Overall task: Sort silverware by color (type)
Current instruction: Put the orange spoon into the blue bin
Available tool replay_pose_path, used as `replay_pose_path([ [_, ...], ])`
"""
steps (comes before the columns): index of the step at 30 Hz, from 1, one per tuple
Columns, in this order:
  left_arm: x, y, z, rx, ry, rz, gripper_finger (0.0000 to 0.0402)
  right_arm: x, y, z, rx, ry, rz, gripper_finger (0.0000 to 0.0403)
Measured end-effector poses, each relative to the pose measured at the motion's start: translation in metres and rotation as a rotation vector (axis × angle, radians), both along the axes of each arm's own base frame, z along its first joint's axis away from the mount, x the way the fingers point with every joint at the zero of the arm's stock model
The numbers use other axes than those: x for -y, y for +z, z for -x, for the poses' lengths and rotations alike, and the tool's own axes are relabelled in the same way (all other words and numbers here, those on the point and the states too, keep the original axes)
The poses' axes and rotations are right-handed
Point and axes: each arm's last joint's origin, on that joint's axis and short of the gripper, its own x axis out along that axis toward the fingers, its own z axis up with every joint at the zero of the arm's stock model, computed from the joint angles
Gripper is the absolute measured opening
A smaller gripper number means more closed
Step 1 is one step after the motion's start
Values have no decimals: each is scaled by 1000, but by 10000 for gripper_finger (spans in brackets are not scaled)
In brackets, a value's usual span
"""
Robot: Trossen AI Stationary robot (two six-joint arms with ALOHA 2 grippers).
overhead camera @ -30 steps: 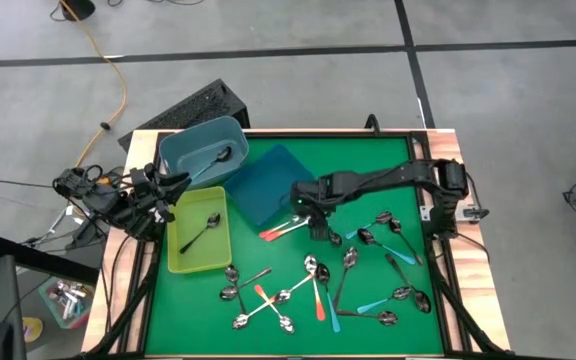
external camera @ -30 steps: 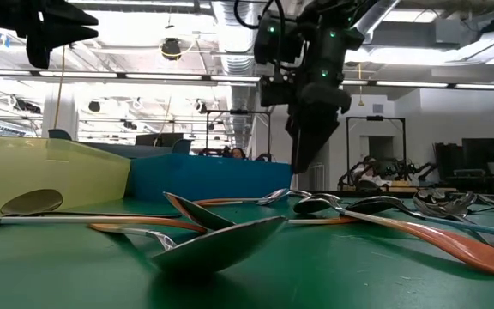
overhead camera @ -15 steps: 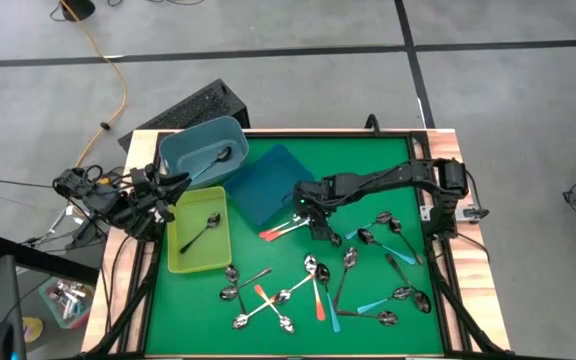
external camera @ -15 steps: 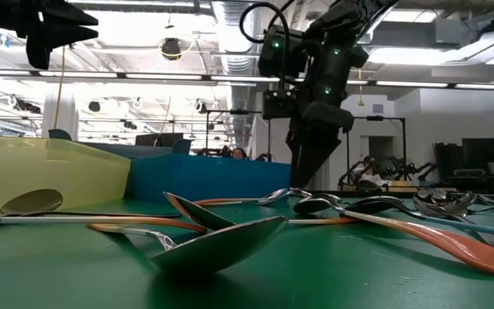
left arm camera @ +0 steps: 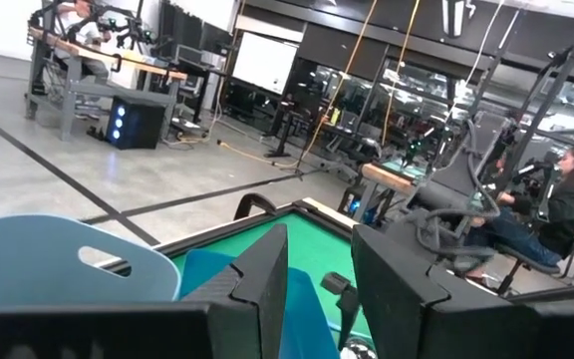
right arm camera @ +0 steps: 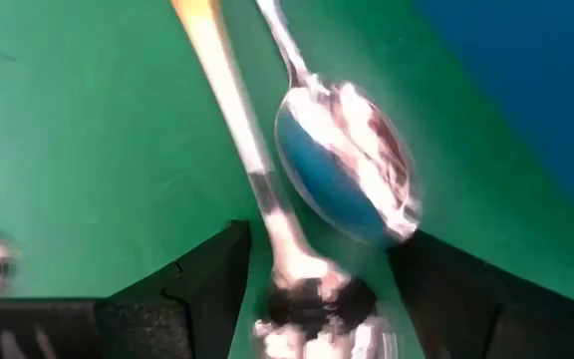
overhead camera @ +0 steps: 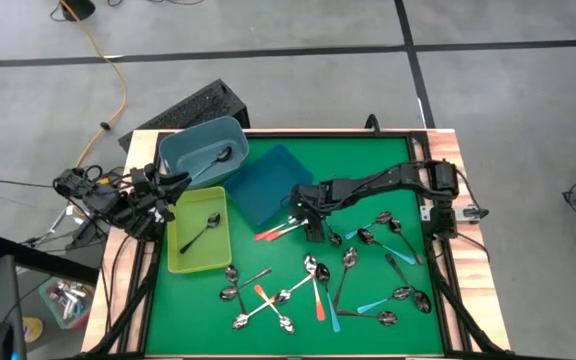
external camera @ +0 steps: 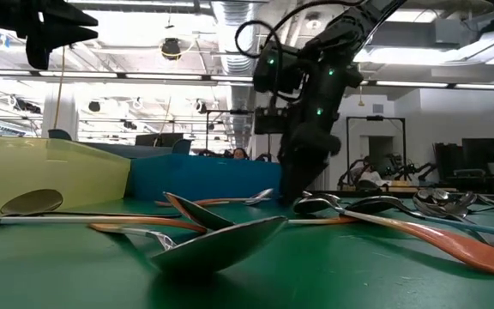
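My right gripper (overhead camera: 312, 231) is down on the green felt table (overhead camera: 368, 165), fingers spread around two shiny orange-handled metal spoons (overhead camera: 280, 231) beside the dark blue tray (overhead camera: 268, 175), grasping nothing yet.

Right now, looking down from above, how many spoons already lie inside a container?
2. A first spoon lies in the blue-grey tub at the table's back left; a second spoon lies in the yellow-green tray beside it. The tub's walls could hide another.

Grey concrete floor (overhead camera: 298, 90) with dark lines, orange cable (overhead camera: 116, 70); ceiling pipes (external camera: 144, 77), desks (left arm camera: 98, 62) behind
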Motion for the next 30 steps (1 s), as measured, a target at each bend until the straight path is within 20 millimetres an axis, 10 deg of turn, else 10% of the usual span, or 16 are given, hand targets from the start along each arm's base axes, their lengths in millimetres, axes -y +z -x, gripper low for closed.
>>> replay_pose_path([
  [10,0,0,0,-3,6,0,101,4,-6,0,-38,-103,48,242],
  [30,0,0,0,-3,7,0,101,1,-7,0,-40,-129,49,23],
])
